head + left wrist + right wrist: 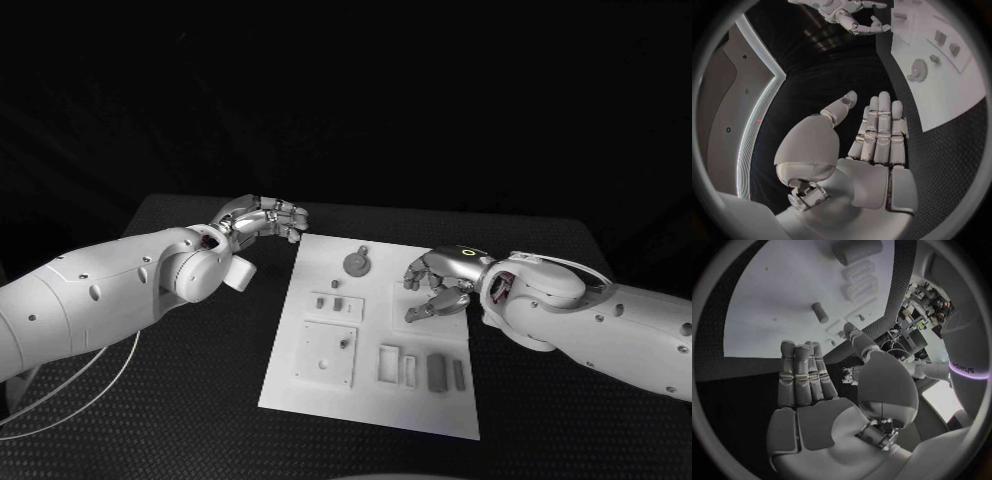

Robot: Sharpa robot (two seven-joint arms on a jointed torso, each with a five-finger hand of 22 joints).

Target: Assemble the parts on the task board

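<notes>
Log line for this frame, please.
left hand: empty, off board's far-left corner | right hand: empty, over task board right edge | parts: untouched

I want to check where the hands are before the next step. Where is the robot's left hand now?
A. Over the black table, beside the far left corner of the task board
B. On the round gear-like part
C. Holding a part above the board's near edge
A: the left hand is empty, fingers apart, over the black table just off the task board's far left corner.

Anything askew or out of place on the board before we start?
Nothing stands out. The task board lies flat on the table, parts seated on it, including the gear. Both hands, left and right, are empty.
</notes>
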